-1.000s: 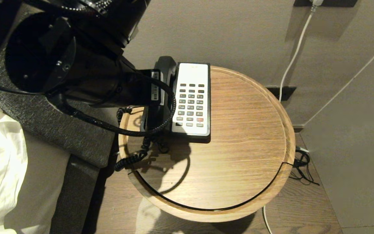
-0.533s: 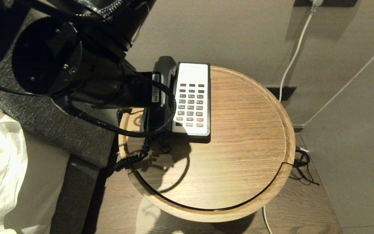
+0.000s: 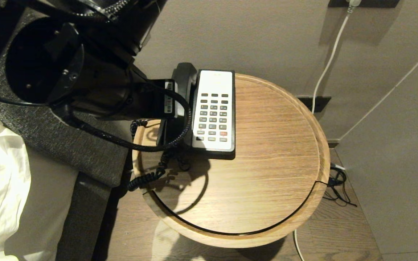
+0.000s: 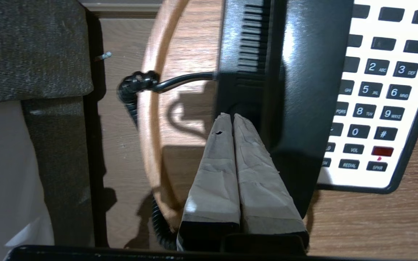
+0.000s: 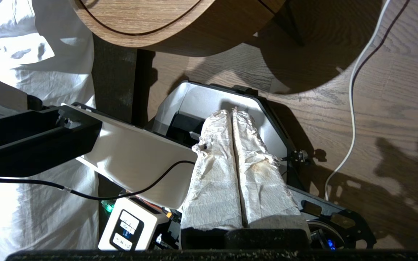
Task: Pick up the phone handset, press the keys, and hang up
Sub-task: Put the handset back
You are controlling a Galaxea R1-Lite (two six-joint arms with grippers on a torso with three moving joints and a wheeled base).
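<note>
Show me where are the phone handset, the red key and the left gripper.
phone handset (image 4: 310,72), left wrist view, on its glossy black back.
red key (image 4: 382,151), left wrist view, on its face.
left gripper (image 4: 233,116), left wrist view, between its closed fingertips.

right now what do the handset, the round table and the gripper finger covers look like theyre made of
Phone handset: glossy black plastic, going by the bright reflection streak along it. Table: wood or wood veneer with a matte finish; grain lines run across it. Left gripper fingers: wrapped in something like tape or paper, dull and creased; which one is unclear.
</note>
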